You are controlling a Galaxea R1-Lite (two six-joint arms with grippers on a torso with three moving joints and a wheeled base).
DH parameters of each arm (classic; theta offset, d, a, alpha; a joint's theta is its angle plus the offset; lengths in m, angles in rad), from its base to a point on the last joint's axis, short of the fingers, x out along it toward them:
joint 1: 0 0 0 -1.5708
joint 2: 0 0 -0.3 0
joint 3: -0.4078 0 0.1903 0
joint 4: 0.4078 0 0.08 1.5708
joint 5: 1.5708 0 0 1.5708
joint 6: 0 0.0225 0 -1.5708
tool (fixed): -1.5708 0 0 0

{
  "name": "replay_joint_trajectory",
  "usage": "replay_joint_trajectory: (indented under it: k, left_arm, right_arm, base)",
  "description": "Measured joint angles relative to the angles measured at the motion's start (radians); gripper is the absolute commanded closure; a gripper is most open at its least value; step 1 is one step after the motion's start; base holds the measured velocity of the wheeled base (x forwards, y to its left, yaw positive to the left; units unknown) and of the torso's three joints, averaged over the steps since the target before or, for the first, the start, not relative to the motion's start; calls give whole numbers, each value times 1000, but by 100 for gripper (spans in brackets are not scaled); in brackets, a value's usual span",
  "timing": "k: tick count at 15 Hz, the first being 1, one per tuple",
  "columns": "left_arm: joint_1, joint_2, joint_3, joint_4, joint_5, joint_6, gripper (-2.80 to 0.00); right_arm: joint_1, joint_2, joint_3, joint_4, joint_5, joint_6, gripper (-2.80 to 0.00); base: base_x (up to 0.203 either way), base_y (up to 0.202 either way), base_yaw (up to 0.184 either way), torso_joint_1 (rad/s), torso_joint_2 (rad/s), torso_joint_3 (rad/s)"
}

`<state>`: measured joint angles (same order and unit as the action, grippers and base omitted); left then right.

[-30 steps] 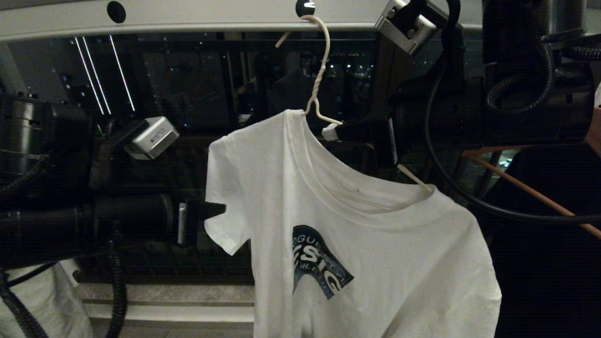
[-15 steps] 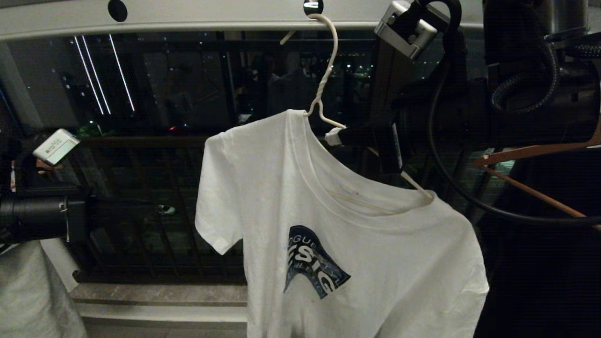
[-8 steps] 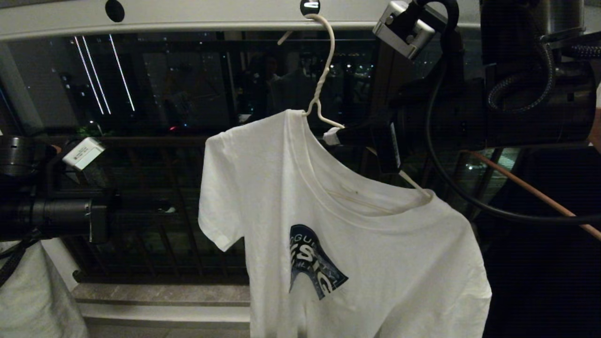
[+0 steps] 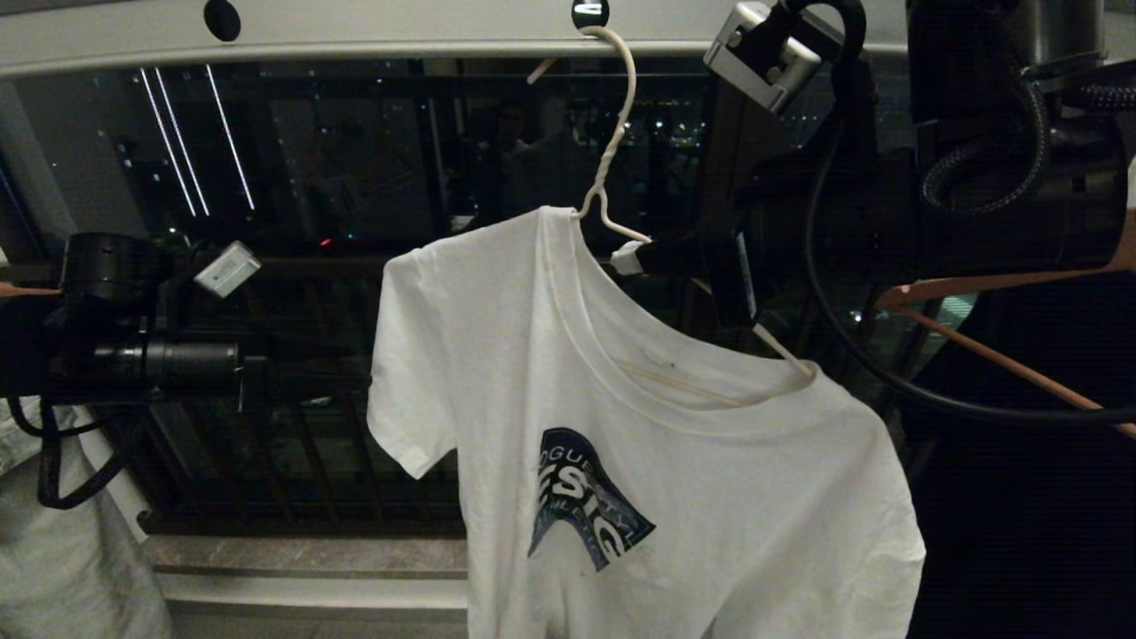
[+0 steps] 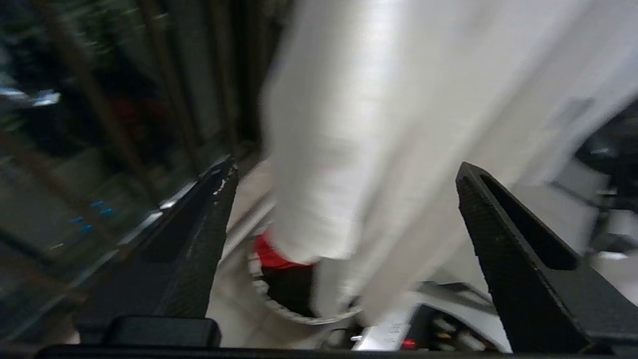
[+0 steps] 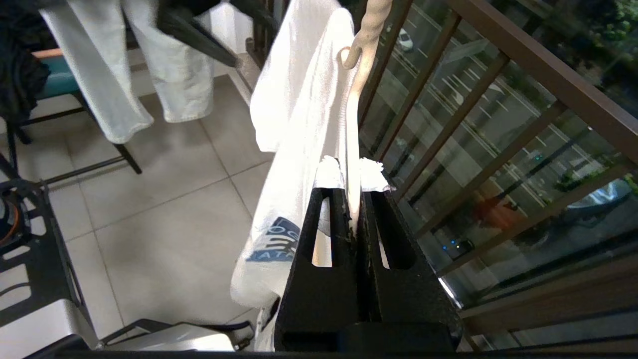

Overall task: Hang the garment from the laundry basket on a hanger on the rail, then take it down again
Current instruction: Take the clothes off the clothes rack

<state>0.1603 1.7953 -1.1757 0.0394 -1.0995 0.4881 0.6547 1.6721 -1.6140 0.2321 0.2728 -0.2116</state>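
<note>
Now, hanger [image 4: 612,151]: hooked in rail [image 4: 373,31], top centre; right gripper [image 4: 628,257] pinches its wire.
Shirt [image 4: 657,426]: centre frame, draped on it.
Left gripper [image 5: 344,199]: spread wide, mid-left, nearer the sleeve.

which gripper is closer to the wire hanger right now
Right. The right gripper is shut on the hanger, clamping its wire shoulder just below the twisted neck. The left gripper is open and off to the shirt's sleeve side, clear of the hanger.
</note>
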Motion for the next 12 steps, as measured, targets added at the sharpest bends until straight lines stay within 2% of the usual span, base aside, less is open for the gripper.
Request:
replay_joint_trajectory:
  k: [3, 4, 5, 7, 12]
  left_arm:
    - [-44, 54, -22, -50, 7, -2, -280]
    - [-62, 70, -29, -68, 7, -7, -128]
    - [-76, 82, -30, -88, 6, -7, 0]
    - [-89, 97, -28, -127, 10, -19, 0]
    - [-95, 106, -33, -132, 25, -37, 0]
  right_arm:
    - [0, -1, 0, 1, 0, 0, 0]
    - [0, -1, 0, 1, 0, 0, 0]
    - [0, -1, 0, 1, 0, 0, 0]
    - [0, -1, 0, 2, 0, 0, 0]
    - [0, -7, 0, 28, -1, -2, 0]
  base:
    - [0, 0, 0, 0, 0, 0]
    - [0, 0, 0, 0, 0, 0]
    - [0, 0, 0, 0, 0, 0]
    - [0, 0, 0, 0, 0, 0]
    - [0, 0, 0, 0, 0, 0]
